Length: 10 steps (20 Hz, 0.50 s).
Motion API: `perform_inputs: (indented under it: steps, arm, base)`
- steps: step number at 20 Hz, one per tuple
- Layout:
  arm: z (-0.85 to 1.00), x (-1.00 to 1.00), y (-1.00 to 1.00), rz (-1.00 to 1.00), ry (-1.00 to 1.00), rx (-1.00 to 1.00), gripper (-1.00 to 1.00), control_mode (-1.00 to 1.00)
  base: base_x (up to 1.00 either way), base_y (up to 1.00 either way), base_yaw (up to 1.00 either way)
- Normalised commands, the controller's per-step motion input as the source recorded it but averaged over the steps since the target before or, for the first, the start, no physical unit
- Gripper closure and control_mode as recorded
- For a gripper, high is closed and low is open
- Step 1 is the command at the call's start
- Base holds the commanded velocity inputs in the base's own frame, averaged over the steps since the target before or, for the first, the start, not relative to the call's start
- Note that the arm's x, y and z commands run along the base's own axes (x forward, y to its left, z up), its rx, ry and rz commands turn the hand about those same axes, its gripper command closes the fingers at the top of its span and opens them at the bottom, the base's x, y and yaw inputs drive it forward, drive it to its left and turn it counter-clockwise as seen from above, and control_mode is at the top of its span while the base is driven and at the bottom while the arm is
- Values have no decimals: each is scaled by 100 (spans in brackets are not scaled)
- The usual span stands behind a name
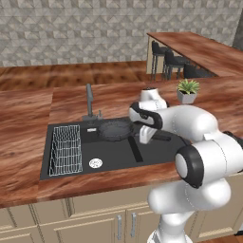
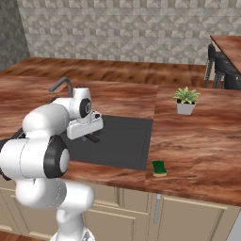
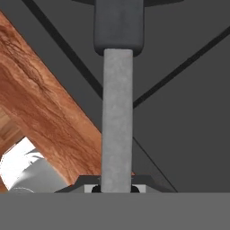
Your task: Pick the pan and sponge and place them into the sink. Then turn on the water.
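Clamped on the pan's (image 1: 115,129) thin handle, the gripper (image 1: 145,136) held the pan over the black sink (image 1: 109,160), near the faucet (image 1: 88,101); the sponge (image 2: 159,168) (yellow with a green face) lay on the counter (image 2: 197,141) right of the sink

pan (image 1: 115,129) 1 | sponge (image 2: 159,168) 1 | sink (image 1: 114,154) 1 | potted plant (image 1: 188,90) 1 | stools (image 1: 173,60) 3

I see a wall (image 1: 71,28) of grey triangular tiles behind a reddish wood counter (image 1: 23,114). Beige cabinets (image 1: 95,220) sit under its front edge. Dark stools (image 1: 173,59) stand at a raised wooden bar (image 1: 199,47) by the far right corner.
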Motion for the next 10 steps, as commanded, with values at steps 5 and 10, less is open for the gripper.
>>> perform_inputs:
  steps: [5,10]
  arm:
    - [-2,3,14,-1,1,-5,100,-100]
    - [-2,8,17,-2,2,-5,100,-100]
  base:
    - [0,0,0]
    - [0,0,0]
